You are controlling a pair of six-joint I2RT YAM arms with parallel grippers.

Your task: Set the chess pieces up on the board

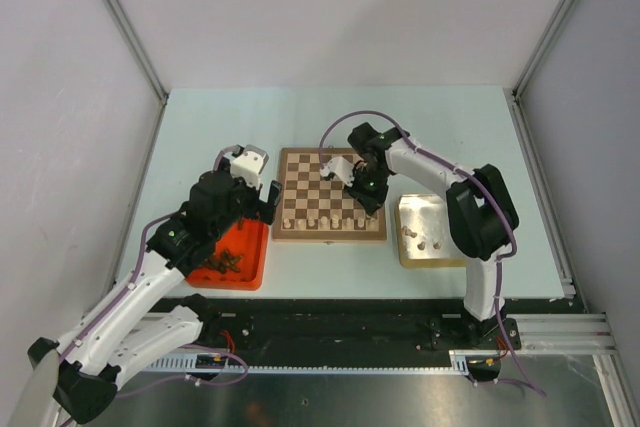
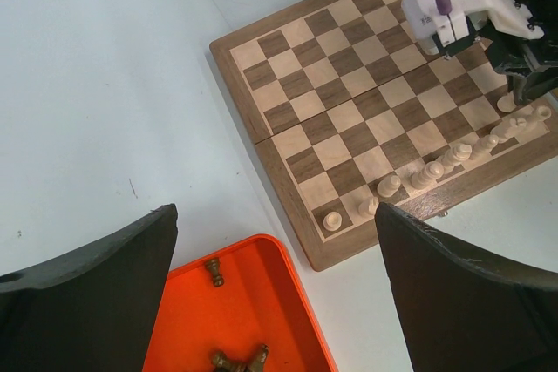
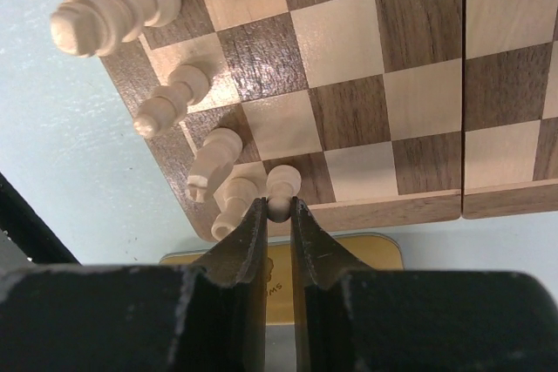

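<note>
**Right Claw Pinching a Pawn at the Board Corner**

A pale pawn [image 3: 284,180] stands on a dark square at the corner of the board [image 3: 349,111], just beside the end piece of the back row. The right gripper [image 3: 277,208] is pressed onto the pawn's head, one finger on each side.

The row of pale chess pieces [image 2: 433,170] runs along the board edge nearest the arms.

The left gripper [image 2: 273,215] hangs over the gap between the board and the red tray [image 2: 288,276], fingers spread wide and holding nothing. The tray contains dark chess pieces [image 2: 214,273].

To the right of the board lies a gold tin [image 1: 425,209] with a few pale pieces [image 1: 422,243] in it. All items rest on the table [image 1: 220,127].
</note>
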